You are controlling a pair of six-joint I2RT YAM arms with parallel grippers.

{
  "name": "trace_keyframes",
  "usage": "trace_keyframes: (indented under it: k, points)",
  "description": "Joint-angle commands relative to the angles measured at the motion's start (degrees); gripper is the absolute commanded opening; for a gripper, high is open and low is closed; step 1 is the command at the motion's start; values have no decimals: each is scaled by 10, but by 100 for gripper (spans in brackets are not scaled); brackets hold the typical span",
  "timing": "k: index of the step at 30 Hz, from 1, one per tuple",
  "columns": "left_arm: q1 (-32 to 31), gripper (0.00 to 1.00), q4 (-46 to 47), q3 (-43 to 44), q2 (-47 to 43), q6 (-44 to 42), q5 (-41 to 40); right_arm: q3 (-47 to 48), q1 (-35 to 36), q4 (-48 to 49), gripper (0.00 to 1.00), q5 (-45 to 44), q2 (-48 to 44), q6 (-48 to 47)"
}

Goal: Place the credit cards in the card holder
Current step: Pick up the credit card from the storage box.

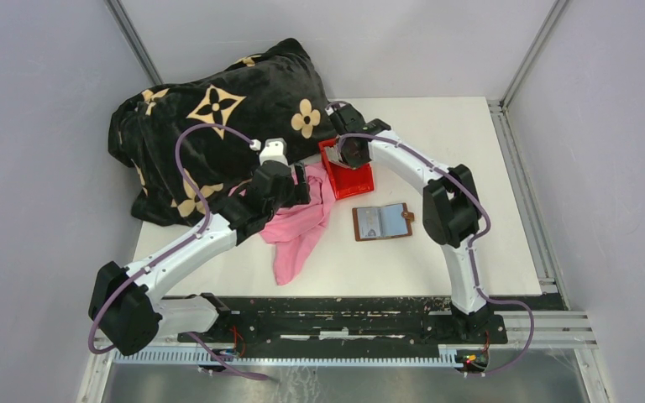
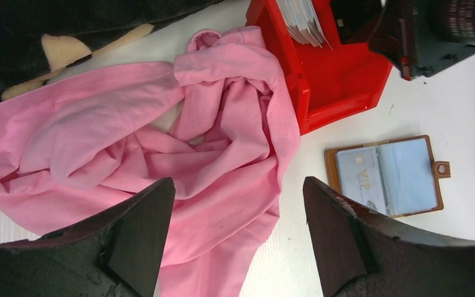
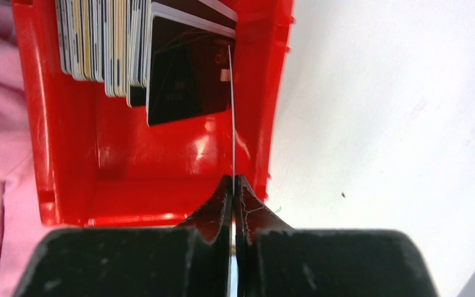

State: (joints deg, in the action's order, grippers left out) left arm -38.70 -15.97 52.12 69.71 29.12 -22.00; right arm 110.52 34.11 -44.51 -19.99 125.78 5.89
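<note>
Credit cards [image 3: 105,49] in the bin [image 3: 161,167] are cut off above; the card [image 3: 231,111] in the right tool [image 3: 233,180] shows only edge-on.

One card holder [image 1: 382,222], one red bin [image 1: 358,184] (cards [image 3: 99,43] uncountable), one pink cloth [image 1: 298,228], one blanket [image 1: 218,105].
</note>
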Motion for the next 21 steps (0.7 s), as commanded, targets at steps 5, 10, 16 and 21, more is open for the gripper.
trace_keyframes:
  k: [5,10,16,21]
  points:
    - [3,91,81,5,18,-24,47,-35,-1,-1,1,-5,-144,-4]
    - [4,99,113,14,30,-67,113,-76,0,-31,1,53,-212,18]
    - [4,99,148,17,36,-116,194,-152,-6,-74,1,128,-311,29]
    - [6,99,168,14,33,-132,296,-239,-37,-84,1,247,-402,53]
